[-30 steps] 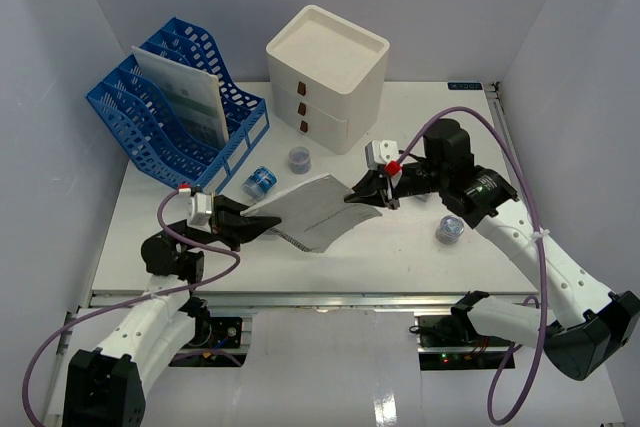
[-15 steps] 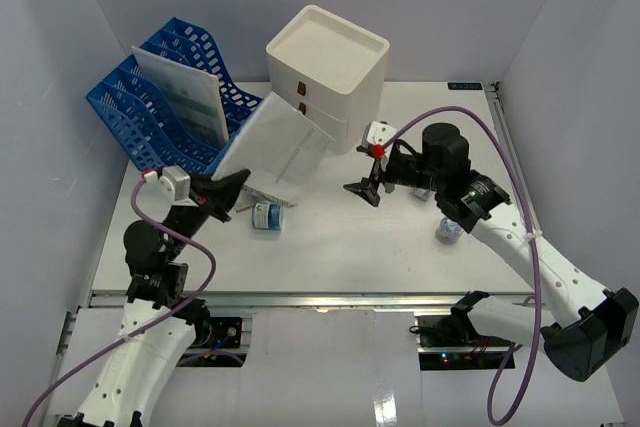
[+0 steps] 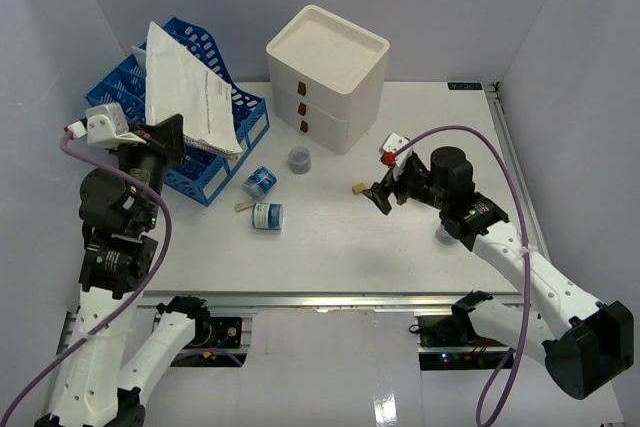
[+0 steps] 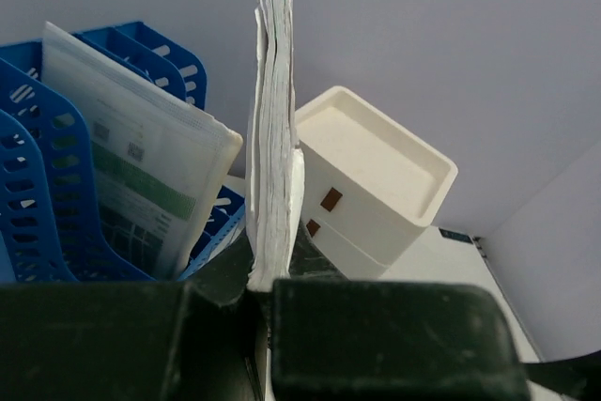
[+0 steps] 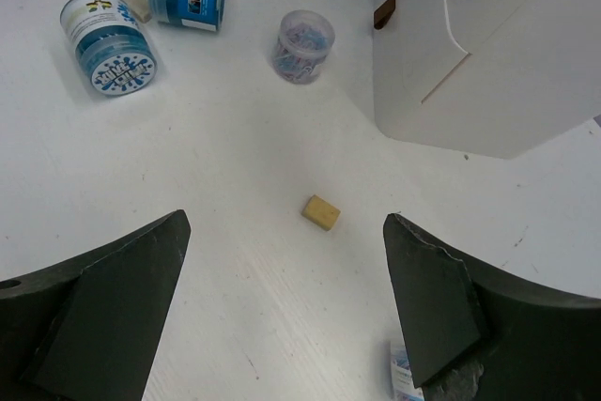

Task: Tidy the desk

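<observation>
Jaws of the left gripper [image 4: 262,290] clamp a paper stack [image 4: 274,138], its top cut off; right gripper [image 5: 284,232] gapes.

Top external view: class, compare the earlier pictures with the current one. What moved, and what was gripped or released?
The right pincer let go of the paper stack, opened and drew back to the right, beside the tan block. The left pincer, shut on the stack, swung it left and up over the blue file rack. The drawer box, the rack and the small jar stayed put.
</observation>
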